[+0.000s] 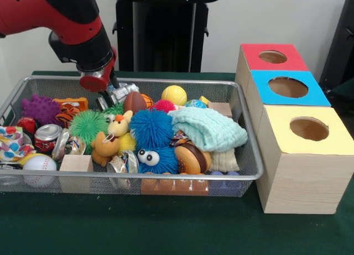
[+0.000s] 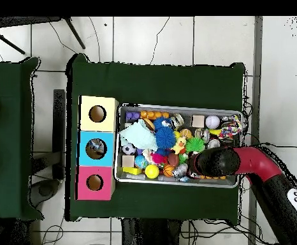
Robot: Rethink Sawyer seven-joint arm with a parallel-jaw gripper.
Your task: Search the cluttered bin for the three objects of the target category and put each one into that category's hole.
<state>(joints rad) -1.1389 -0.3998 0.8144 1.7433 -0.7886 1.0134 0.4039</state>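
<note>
Front view first, working from my side of the counter outward: the wire mesh bin sits on the green cloth, packed tight. Along its near wall I see a baseball, a wooden block, and a toy hamburger. Behind those come a blue fuzzy ball with googly eyes, a pale green cloth, a green spiky ball and a small red can. Farther back lie a purple spiky toy, a brown toy football and a yellow ball.

To the side of the bin stand three wooden boxes, each with a round hole: yellow-topped box nearest, blue-topped box next, red-topped box farthest. I cannot tell which category is the target, so I cannot say which items are the wanted three; one item is already in the blue-topped box.

At the far wall, the end effector hangs low over the clutter beside the football. It is parted, but I cannot tell whether it touches the shiny crumpled item under it.

I judge this as the search-and-pick step. The next move calls for a clean grasp on one item without dragging neighbours, then a lift clear of the bin rim and a carry across to the matching hole.
</note>
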